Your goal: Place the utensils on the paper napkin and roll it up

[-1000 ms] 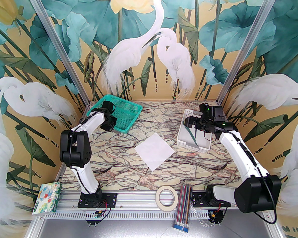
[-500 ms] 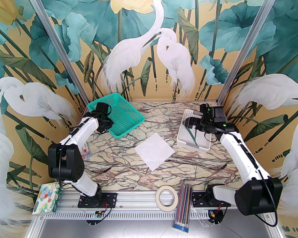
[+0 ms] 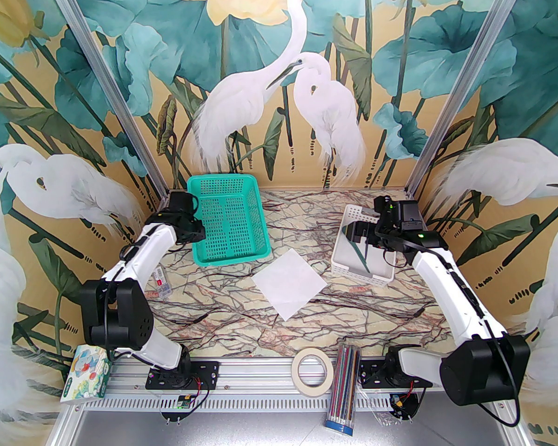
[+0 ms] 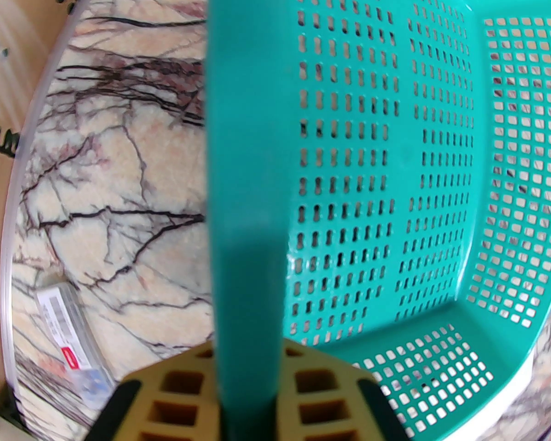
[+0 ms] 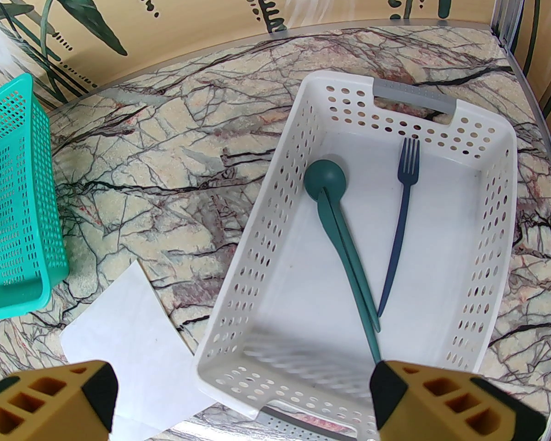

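Evidently the left claw [image 4: 247,377] is clenched on the rim of the teal basket [image 4: 372,154], presumably to keep it off the napkin [image 3: 289,284], which lies flat on the bench [image 3: 307,221]. The right claw [image 5: 243,384] hangs wide open over the white basket [image 5: 266,228], where the spoon [image 5: 340,237] and fork [image 5: 402,228] lie, likely ready to pick one.

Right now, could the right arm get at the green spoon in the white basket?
Probably yes. The right gripper hangs open directly above the white basket, and the spoon lies on its floor beside the fork, with a green knife along and over it. Only the knife, the basket's walls and the close fork could crowd the grip.
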{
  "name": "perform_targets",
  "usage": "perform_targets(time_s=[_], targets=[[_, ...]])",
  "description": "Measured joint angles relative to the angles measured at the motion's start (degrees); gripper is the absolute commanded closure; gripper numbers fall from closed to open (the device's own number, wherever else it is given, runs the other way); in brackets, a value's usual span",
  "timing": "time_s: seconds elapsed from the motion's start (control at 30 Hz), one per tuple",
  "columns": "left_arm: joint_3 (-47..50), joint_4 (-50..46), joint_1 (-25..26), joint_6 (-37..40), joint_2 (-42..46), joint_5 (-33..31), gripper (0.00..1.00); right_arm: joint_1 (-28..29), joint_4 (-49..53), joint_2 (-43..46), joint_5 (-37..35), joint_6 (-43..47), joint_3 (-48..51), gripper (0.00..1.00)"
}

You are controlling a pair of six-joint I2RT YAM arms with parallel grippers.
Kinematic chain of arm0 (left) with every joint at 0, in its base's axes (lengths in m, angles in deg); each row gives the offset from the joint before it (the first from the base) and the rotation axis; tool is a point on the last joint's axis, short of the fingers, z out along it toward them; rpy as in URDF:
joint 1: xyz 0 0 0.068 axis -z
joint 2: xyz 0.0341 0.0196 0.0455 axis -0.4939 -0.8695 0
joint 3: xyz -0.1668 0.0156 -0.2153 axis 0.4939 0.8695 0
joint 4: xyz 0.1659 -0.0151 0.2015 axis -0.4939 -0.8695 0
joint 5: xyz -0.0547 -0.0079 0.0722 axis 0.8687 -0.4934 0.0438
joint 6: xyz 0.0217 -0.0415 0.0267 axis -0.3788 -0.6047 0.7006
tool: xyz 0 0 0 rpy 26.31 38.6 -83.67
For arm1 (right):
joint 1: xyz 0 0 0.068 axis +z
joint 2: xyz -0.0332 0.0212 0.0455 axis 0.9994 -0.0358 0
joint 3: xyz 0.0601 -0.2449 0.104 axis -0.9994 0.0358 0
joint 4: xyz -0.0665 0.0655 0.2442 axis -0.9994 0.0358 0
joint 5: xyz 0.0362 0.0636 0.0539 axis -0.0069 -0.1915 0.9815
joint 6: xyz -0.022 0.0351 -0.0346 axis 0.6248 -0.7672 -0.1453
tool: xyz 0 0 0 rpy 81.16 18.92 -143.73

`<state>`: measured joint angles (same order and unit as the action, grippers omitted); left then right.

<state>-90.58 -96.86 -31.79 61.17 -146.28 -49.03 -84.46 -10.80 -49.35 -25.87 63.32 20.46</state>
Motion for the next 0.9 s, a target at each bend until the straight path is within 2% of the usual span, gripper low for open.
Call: perform_targets(time_s=[0.23, 0.5, 0.53, 0.6, 0.63, 0.9], targets=[[-7.0, -5.6, -10.3, 7.6, -4.9, 10.1, 1.00, 0.0, 0.7, 0.0, 0.0, 0.9, 0.0, 0.01], [-11.4, -10.3, -13.0, 15.4, -11.2, 17.7, 0.97, 0.0, 0.7, -0.1, 1.9, 1.6, 0.0, 0.01], [-12.1, -11.1, -13.2, 15.9, -12.6, 18.2, 0.93, 0.0, 0.7, -0.1, 2.1, 1.7, 0.0, 0.01], [-13.3, -11.8, -13.4, 16.5, -15.1, 19.0, 0.77, 0.0, 0.7, -0.1, 2.3, 1.9, 0.0, 0.01], [-13.8, -12.0, -13.5, 16.7, -16.3, 19.2, 0.65, 0.0, 0.7, -0.1, 2.4, 2.0, 0.0, 0.01], [-17.7, -12.4, -13.4, 18.4, -20.7, 20.3, 0.44, 0.0, 1.1, -0.1, 2.1, 1.9, 0.0, 0.01]])
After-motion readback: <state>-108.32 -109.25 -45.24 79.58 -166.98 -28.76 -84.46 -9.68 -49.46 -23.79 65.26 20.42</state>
